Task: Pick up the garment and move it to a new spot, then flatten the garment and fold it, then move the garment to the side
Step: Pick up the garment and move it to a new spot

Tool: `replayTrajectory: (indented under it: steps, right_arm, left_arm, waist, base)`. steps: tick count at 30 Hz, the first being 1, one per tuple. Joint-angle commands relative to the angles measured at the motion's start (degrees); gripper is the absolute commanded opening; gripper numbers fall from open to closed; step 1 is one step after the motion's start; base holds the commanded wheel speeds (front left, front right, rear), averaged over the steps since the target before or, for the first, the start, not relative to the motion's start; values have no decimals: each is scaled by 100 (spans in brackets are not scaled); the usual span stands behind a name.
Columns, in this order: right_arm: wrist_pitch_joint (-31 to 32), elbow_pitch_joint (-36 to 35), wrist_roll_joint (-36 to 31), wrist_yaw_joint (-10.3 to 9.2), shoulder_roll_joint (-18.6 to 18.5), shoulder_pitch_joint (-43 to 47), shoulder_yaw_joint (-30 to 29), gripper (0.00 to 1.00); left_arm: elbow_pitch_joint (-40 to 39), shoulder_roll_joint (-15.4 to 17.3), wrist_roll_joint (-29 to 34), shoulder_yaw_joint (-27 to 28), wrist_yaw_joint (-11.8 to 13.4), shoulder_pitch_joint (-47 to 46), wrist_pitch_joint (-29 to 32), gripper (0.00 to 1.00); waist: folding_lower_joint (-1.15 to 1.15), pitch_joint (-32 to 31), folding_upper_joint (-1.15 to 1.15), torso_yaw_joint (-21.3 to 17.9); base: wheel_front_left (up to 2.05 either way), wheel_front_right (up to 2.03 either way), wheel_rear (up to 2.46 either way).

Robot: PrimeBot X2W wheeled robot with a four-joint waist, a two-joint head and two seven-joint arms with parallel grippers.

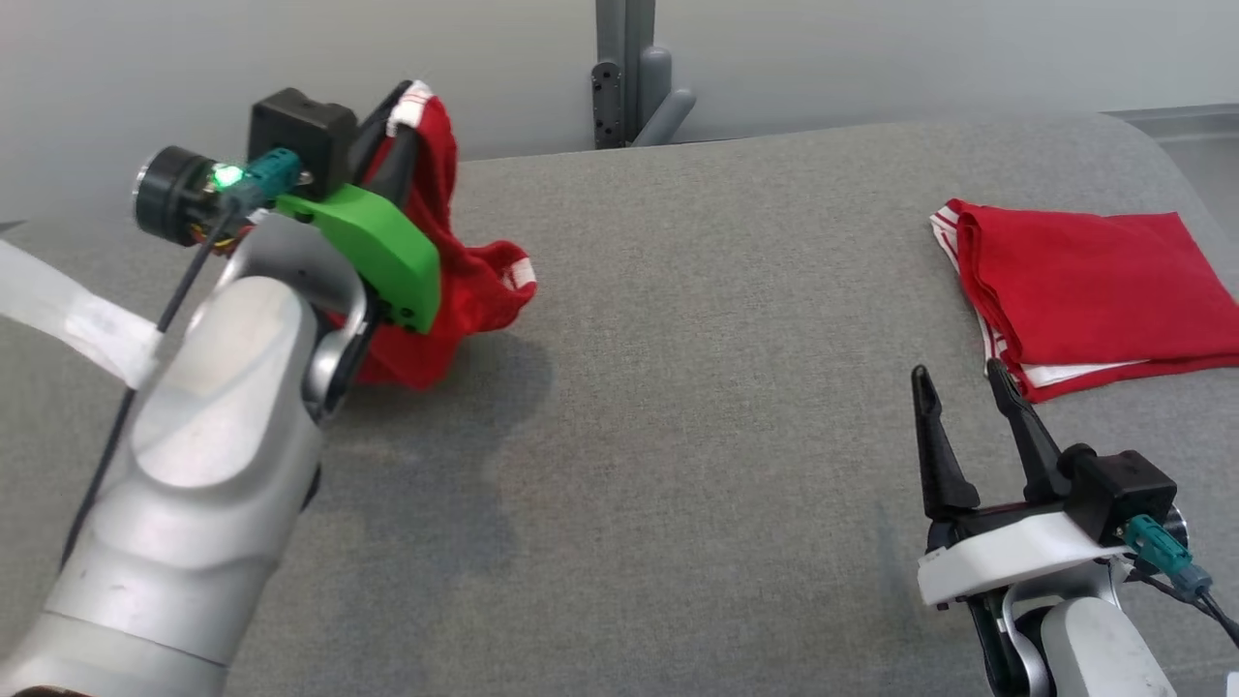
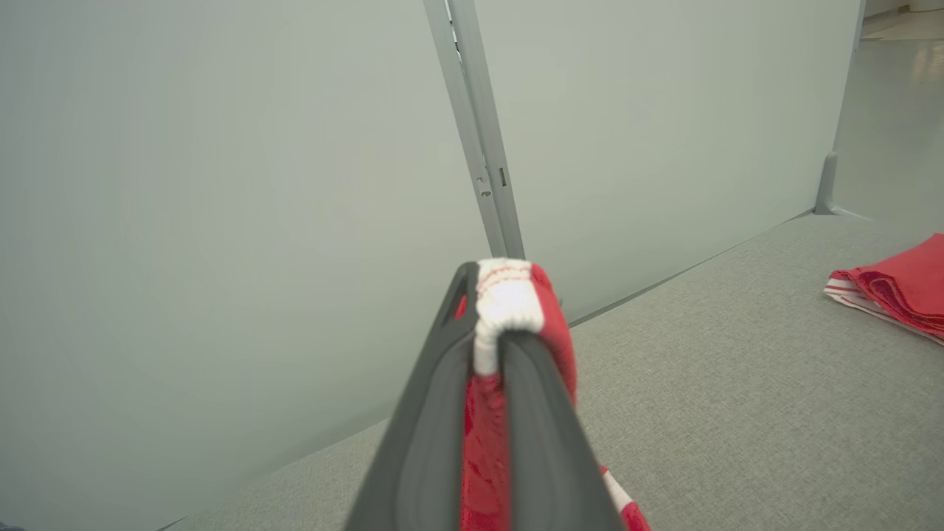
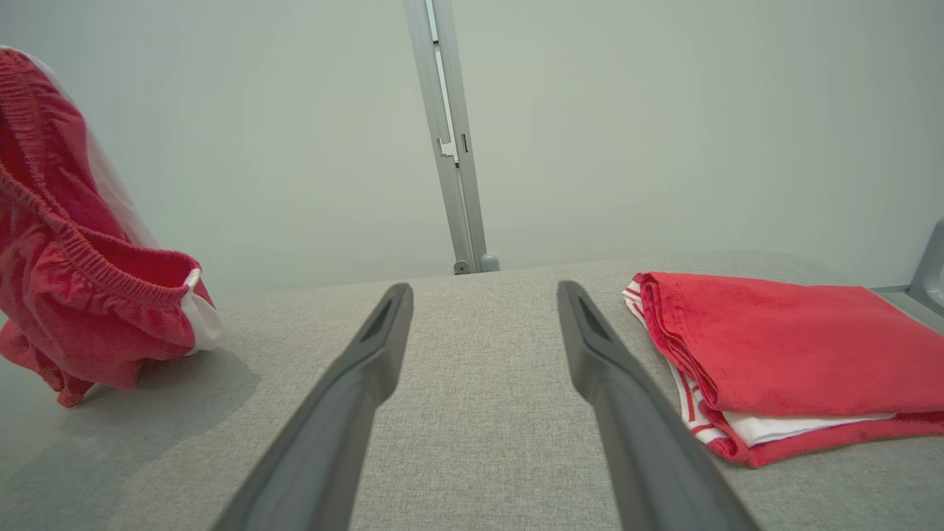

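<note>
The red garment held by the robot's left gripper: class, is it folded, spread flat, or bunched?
Bunched. The red garment hangs crumpled from the shut left gripper, with loose gathers and no flat layers.

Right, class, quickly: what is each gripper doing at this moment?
Left gripper: shut on the red garment.
Right gripper: open, holding nothing.

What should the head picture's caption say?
Left gripper holds up a crumpled red garment; open right gripper waits near a folded red garment on the grey surface.
</note>
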Motion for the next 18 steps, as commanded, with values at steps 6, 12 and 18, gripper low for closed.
replayTrajectory:
  steps: [6,12,18]
  right_arm:
    - [-105,61,132,-9,-11,-178,129,100]
    - [-153,174,207,-9,-11,-349,274,100]
    - [-212,310,308,-9,-9,-518,399,100]
  left_arm:
    - [-396,-829,-127,-299,260,280,4,0]
    - [-9,-1193,-249,-593,285,420,-47,0]
    - [752,-1308,-269,-922,407,325,-311,0]
  waist:
    - [0,328,12,-597]
    - [0,632,12,-1007]
    - [0,1008,12,-1467]
  base:
    - [0,0,0]
    - [0,0,0]
    - [0,0,0]
